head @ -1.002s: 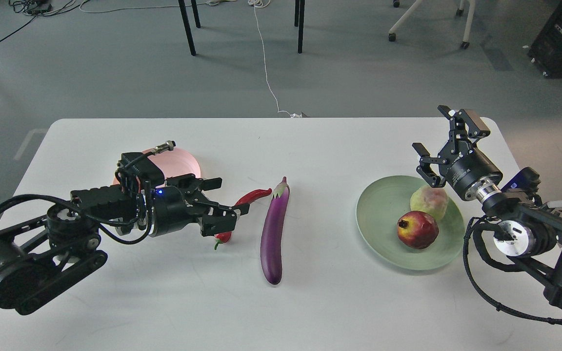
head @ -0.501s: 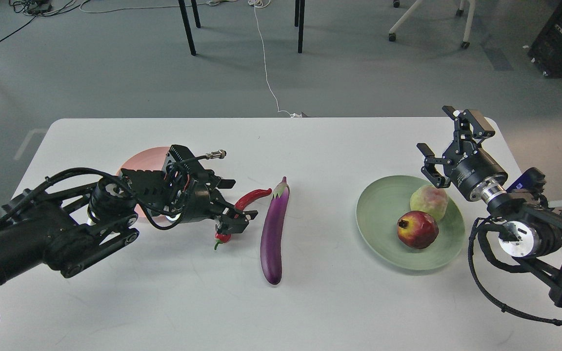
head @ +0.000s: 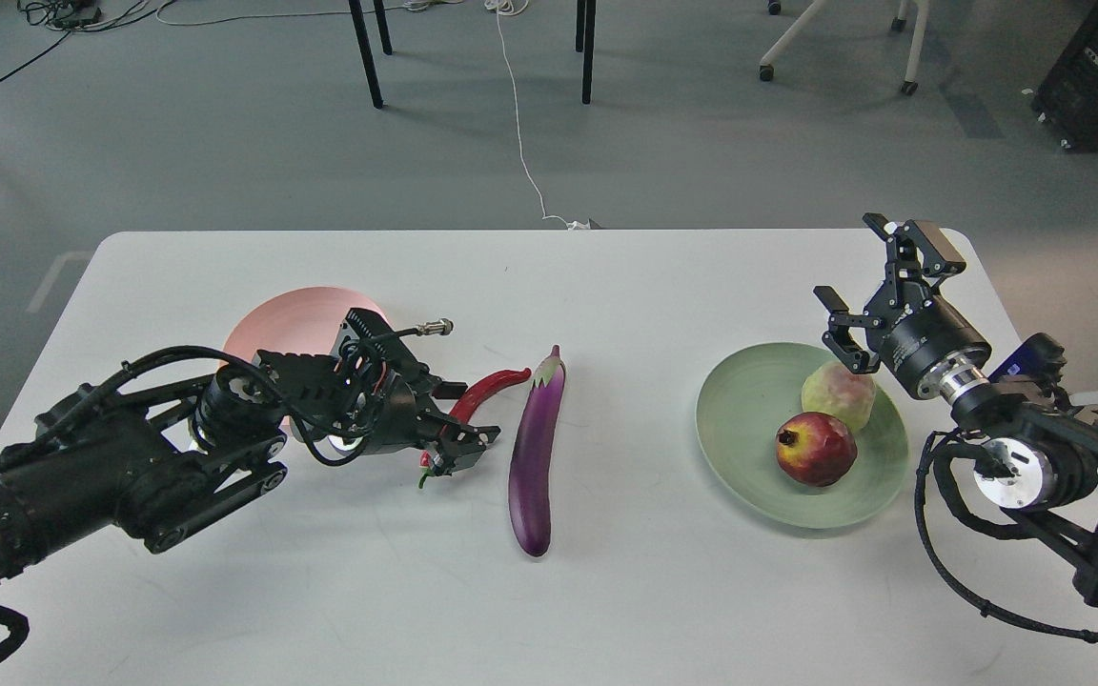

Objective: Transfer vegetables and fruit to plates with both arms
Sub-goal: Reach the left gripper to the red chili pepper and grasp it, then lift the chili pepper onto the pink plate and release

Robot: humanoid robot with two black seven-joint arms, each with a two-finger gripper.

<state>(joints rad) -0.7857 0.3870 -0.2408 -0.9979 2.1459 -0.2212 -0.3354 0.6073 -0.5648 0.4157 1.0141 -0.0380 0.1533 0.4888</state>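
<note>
The chili (head: 482,391) is pinched by the closed left gripper (head: 458,419); the eggplant (head: 537,451) lies just beyond. The right gripper (head: 868,286) is spread above the plated fruit (head: 839,395); its lettering is unreadable.

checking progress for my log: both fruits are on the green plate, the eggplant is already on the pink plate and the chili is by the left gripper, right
Not quite. In the head view the eggplant lies on the table, between the two plates, not on the pink plate. The rest holds: pomegranate and pale green fruit sit on the green plate, and the chili is at the left gripper.
</note>
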